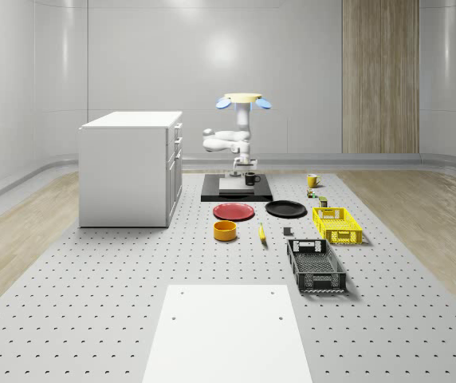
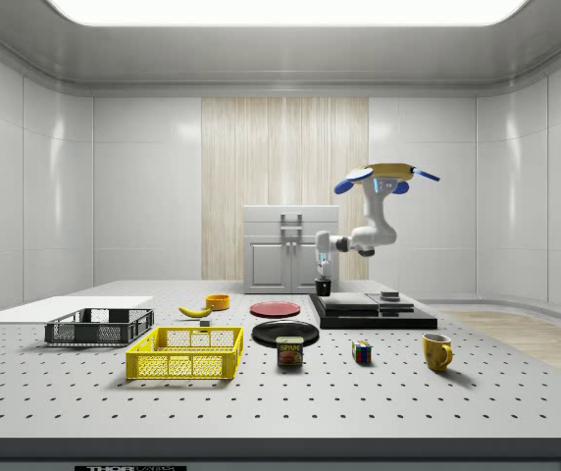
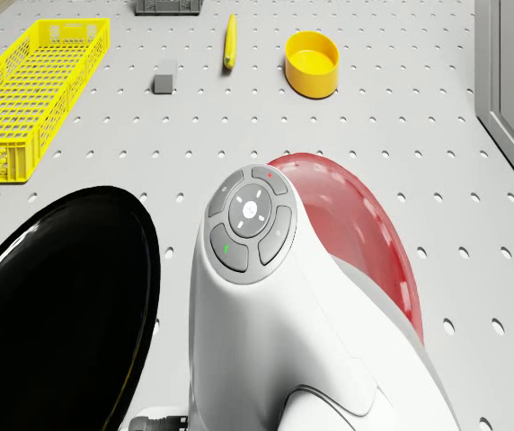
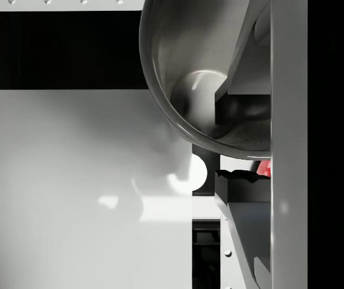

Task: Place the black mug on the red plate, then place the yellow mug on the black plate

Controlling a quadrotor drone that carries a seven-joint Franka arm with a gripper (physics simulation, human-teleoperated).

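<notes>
The black mug [image 1: 250,179] [image 2: 323,287] is held upright above the black platform [image 1: 236,191] [image 2: 374,312]. My gripper [image 1: 248,171] [image 2: 322,269] [image 4: 244,147] points down onto it and is closed on its wall. In the wrist view one finger is inside the black mug [image 4: 190,72] and the other outside, with the wall between them. The drone [image 1: 242,100] [image 2: 388,177] hovers above the platform. Just in front lie the red plate [image 1: 234,211] [image 2: 275,308] [image 3: 369,224] and the black plate [image 1: 285,209] [image 2: 285,333] [image 3: 59,296]. The yellow mug [image 1: 312,180] [image 2: 436,350] stands apart at the whole-scene view's right.
A white cabinet [image 1: 128,167] stands left of the platform. In front of the plates are a yellow bowl [image 1: 225,230] [image 3: 312,63], a banana [image 1: 261,233] [image 3: 230,40], a yellow basket [image 1: 336,224] [image 2: 186,353], a black basket [image 1: 316,265] and a white slab [image 1: 226,331]. A can [image 2: 290,351] and a colour cube [image 2: 361,351] sit near the black plate.
</notes>
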